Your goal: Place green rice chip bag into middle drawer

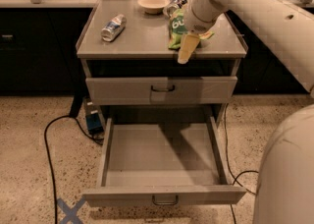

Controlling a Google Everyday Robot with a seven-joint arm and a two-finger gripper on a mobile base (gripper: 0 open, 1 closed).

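My end effector [188, 49] hung at 5 o'clock of the green rice chip bag [174, 30], grip state I couldn't tell | bag judged light, crinkly, slippery: pinch an edge seam | middle drawer [157, 152] stood open at 6 o'clock.

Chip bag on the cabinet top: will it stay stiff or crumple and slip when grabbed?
The green rice chip bag looks like glossy film, so it probably crumples and may slip. Lying flat, it seems light; a nudge from the gripper, at the edge of the cabinet top near it, could slide it.
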